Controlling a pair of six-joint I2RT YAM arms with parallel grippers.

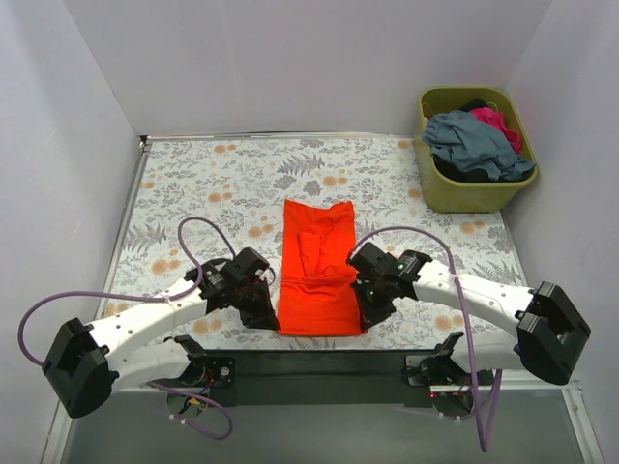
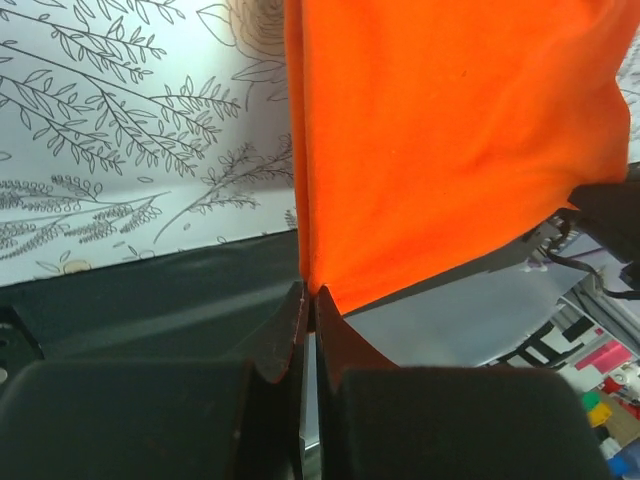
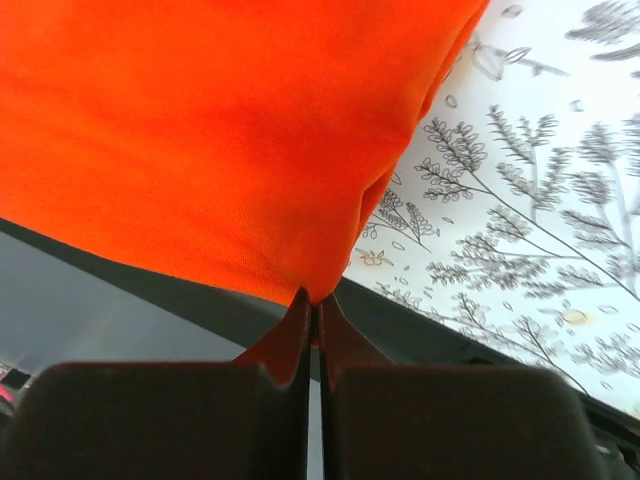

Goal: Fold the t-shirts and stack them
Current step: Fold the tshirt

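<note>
The orange-red t-shirt (image 1: 317, 268) lies folded into a long strip on the flowered table, its near end at the table's front edge. My left gripper (image 1: 270, 317) is shut on the shirt's near left corner (image 2: 312, 285). My right gripper (image 1: 368, 315) is shut on the near right corner (image 3: 318, 292). The shirt fills the upper part of both wrist views (image 2: 450, 150) (image 3: 220, 130). Grey-blue (image 1: 474, 143), magenta-pink (image 1: 500, 124) and dark t-shirts sit in the basket.
The olive-green basket (image 1: 466, 191) stands at the table's far right corner. White walls close in the table on three sides. A dark strip (image 1: 319, 365) runs along the near edge between the arm bases.
</note>
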